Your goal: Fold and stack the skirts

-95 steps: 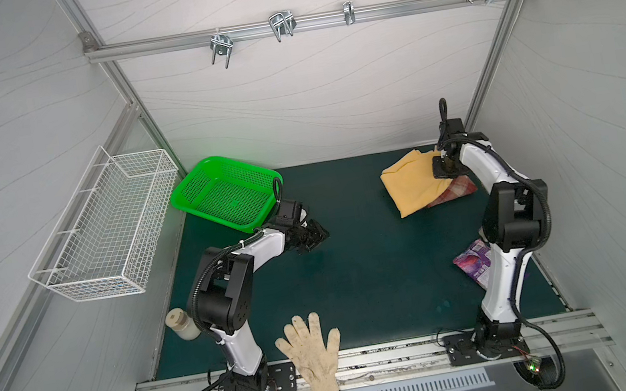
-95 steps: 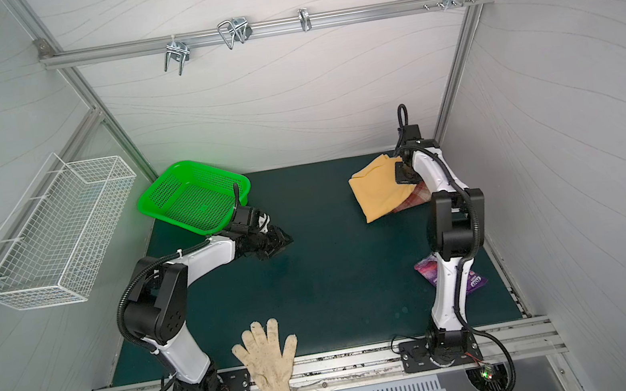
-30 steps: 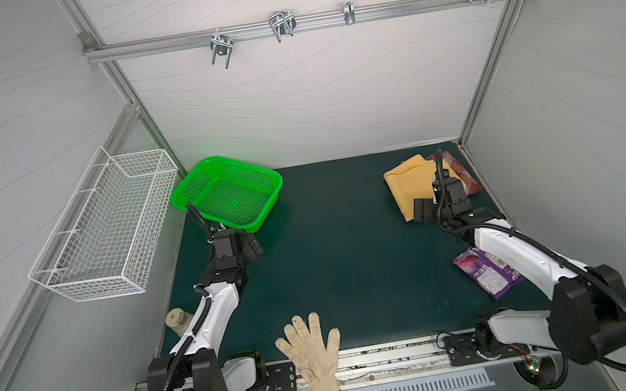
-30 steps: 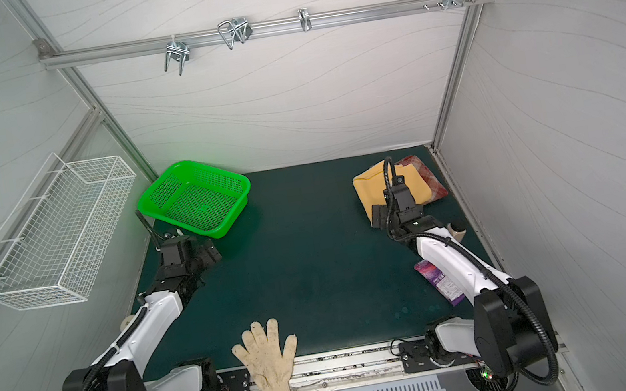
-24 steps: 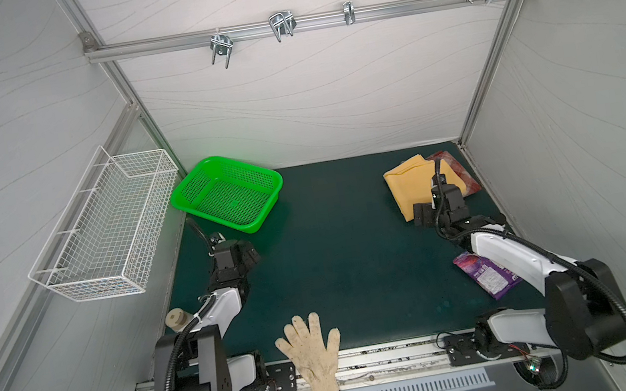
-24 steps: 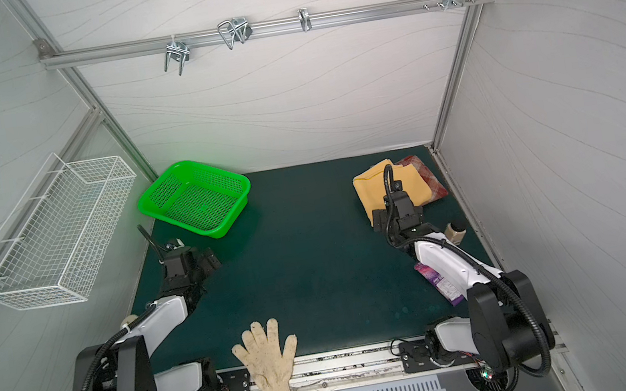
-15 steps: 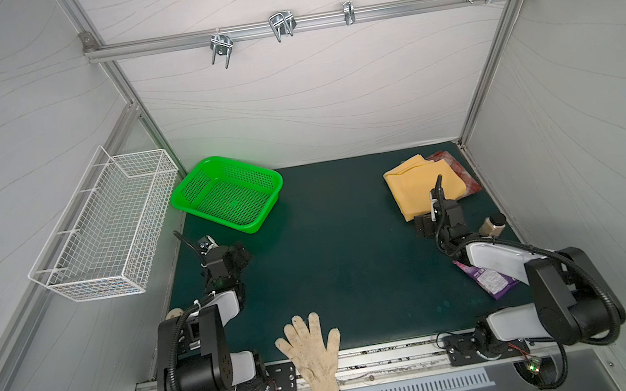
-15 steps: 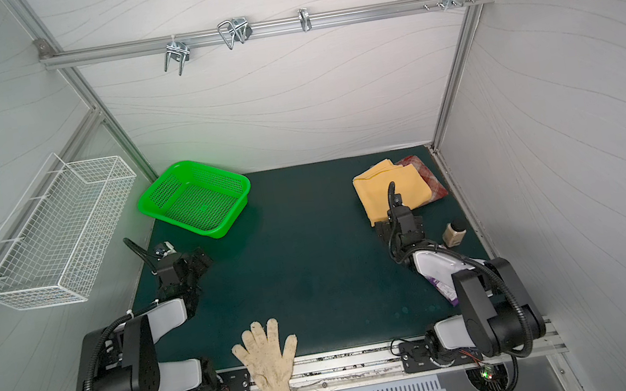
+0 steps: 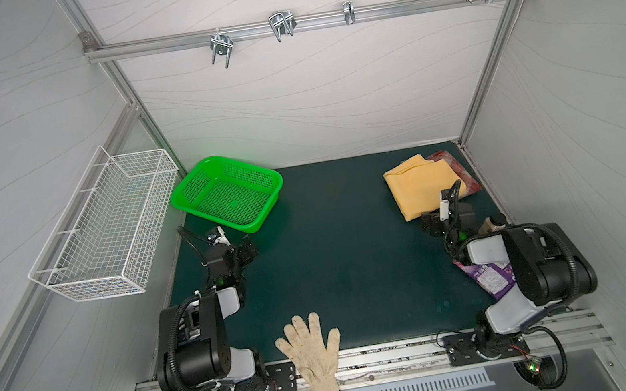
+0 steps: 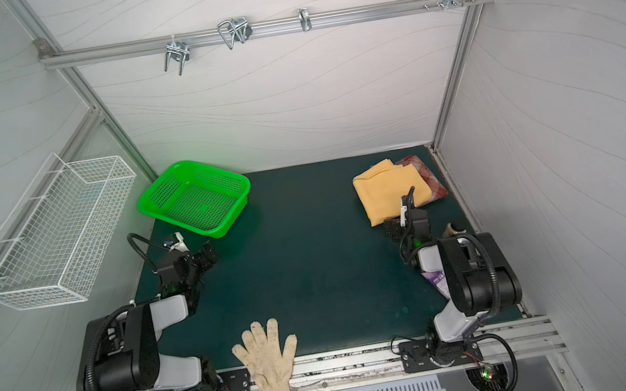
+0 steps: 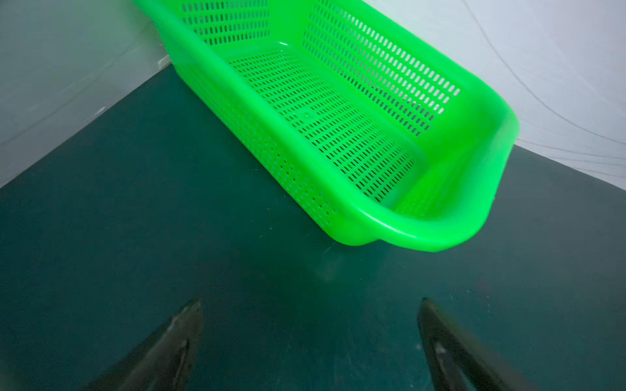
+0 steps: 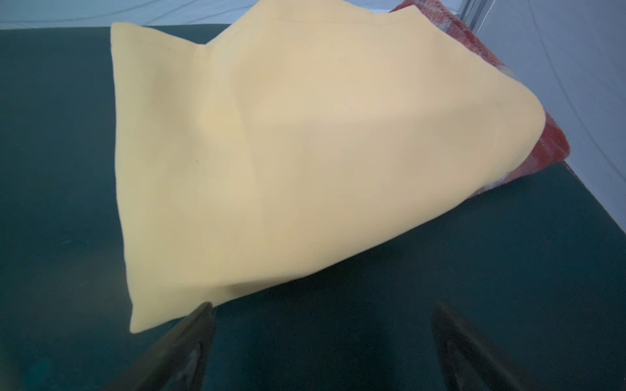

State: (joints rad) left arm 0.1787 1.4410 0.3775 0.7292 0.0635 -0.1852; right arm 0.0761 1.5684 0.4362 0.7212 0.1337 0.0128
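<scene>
The folded mustard skirt (image 9: 421, 184) lies on the plaid skirt (image 9: 467, 182) in the far right corner of the tabletop (image 9: 335, 243), so the stacking looks finished. The left fingers (image 11: 179, 335) and the right fingers (image 12: 189, 342) are spread wide, grasping nothing; the next move probably calls only for parking both arms

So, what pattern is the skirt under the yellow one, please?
The skirt is rust-red and cream plaid, clearest in the right wrist view.

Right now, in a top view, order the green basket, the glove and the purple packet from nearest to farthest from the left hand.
1. Green basket, just ahead of the left hand.
2. Glove, front edge.
3. Purple packet, far right side.
</scene>
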